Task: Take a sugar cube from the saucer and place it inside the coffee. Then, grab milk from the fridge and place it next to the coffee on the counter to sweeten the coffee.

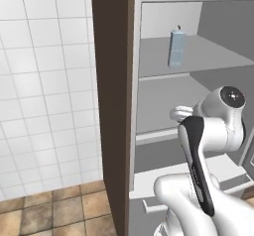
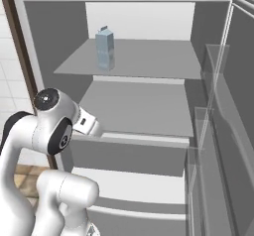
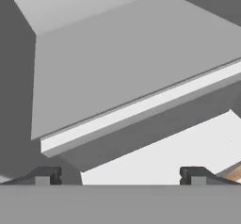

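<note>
Item: fetching the milk (image 2: 104, 48) from the fridge (image 2: 149, 111). Location: the pale blue-white carton stands upright on the upper shelf (image 2: 149, 61), toward its left side and close to the front lip, with bare shelf all round it. Hand: the gripper (image 3: 120, 176) has its two dark fingertips spread wide apart with nothing between them; in the hand view it faces the front edge of a lower shelf (image 3: 141, 108), tilted, so it sits below the carton's level and has yet to rise. Step in hand, as judged: reaching for the carton, with the sugar part of the task not checkable from here. Handling advice: lift the hand to the upper shelf first, then go in level from the front so the fingers pass either side of the carton's narrow body, below the gabled top; close on the flat faces, not on the corners, since a tall light carton will likely tip or skid back if nudged before the fingers are round it. Keep the wrist clear of the shelf lip and of the brown cabinet panel (image 1: 111, 106) at the fridge's left. Containers: fridge open, its door (image 2: 233, 131) swung to the right with clear door bins that look bare; upper shelf holds the carton alone; middle shelf (image 2: 139, 111) and the shelves below hold nothing visible.
</note>
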Controlling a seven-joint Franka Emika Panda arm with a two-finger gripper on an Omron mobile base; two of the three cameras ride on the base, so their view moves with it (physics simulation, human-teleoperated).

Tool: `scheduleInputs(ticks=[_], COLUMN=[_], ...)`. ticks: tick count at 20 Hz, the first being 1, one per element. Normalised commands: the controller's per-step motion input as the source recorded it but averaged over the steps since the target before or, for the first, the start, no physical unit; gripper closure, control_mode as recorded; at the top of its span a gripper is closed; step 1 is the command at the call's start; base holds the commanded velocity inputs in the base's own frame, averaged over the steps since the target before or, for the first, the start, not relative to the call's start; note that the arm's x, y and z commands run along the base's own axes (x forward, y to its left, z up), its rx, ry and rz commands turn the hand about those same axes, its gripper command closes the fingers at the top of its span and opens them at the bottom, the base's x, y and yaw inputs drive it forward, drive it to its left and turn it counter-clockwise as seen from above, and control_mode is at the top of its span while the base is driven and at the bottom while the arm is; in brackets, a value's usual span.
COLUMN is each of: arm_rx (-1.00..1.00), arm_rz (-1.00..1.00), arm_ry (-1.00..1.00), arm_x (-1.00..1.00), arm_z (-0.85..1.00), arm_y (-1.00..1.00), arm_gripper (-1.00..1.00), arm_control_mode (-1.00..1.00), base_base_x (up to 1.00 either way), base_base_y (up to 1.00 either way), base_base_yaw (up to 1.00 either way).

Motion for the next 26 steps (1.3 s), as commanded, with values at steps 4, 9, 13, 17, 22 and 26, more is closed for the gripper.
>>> scheduleInputs(ticks=[4, 9, 13, 17, 22, 26], arm_rx=[-0.03, -0.03, -0.04, -0.07, -0.01, -0.02], arm_rz=[-0.03, 0.00, 0.00, 0.00, 0.00, 0.00], arm_ry=[-0.14, -0.12, -0.06, -0.03, 0.02, 0.05], arm_x=[0.16, 0.17, 0.11, 0.09, 0.56, 0.69], arm_z=[0.85, 0.98, 1.00, 0.98, 0.38, 0.01], arm_y=[0.00, 0.00, 0.00, 0.00, 0.00, 0.00], arm_gripper=[-1.00, -1.00, -1.00, -1.00, -1.00, -1.00], arm_control_mode=[-1.00, -1.00, -1.00, -1.00, -1.00, -1.00], base_base_x=[0.00, 0.00, 0.00, 0.00, 0.00, 0.00], base_base_y=[0.00, 0.00, 0.00, 0.00, 0.00, 0.00], base_base_yaw=[0.00, 0.00, 0.00, 0.00, 0.00, 0.00])
